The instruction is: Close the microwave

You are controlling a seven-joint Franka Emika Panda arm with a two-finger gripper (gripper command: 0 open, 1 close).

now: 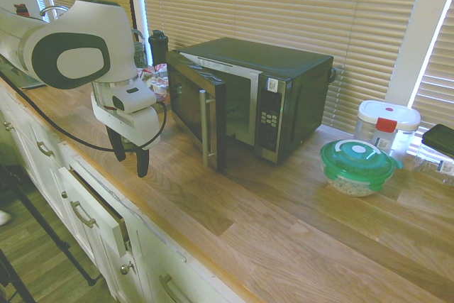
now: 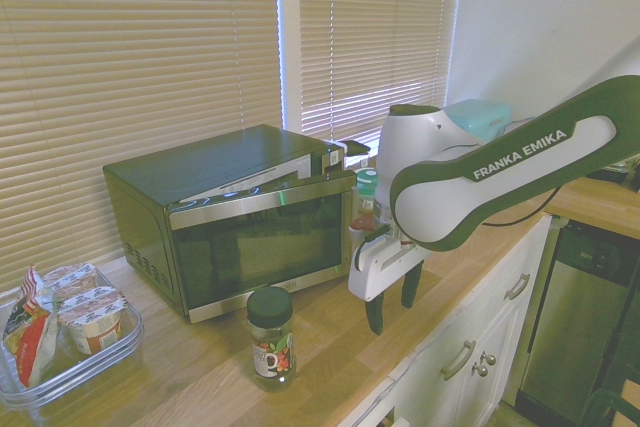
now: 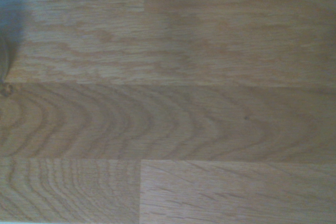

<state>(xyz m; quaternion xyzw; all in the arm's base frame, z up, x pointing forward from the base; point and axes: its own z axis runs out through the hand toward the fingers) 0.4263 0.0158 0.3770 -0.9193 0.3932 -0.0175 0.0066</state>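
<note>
First exterior view: the white arm (image 1: 78, 44) reaches in from ten o'clock. An open drawer (image 1: 99, 211) juts out at eight o'clock, and at nine the end effector (image 1: 129, 154) points down over the bench (image 1: 234, 211), its two fingers spread with nothing between them. Just beside it, near the middle, the microwave's door (image 1: 198, 115) stands ajar, its upright silver handle (image 1: 206, 129) facing out. The microwave (image 1: 284, 69) itself sits on the bench toward one o'clock. Further right, around three o'clock, are a green-lidded bowl (image 1: 357, 168), a white-lidded tub (image 1: 386, 124) behind it and a dark-lidded box (image 1: 438, 150).

Second exterior view: a clear basin (image 2: 115, 352) holding packs and cups lies at eight o'clock. Next comes the microwave, left of centre, door partly open, with a dark-lidded jar (image 2: 270, 342) in front, between six and seven. The end effector hangs at five, apart from the jar.

The wrist view shows mostly wood grain.
</note>
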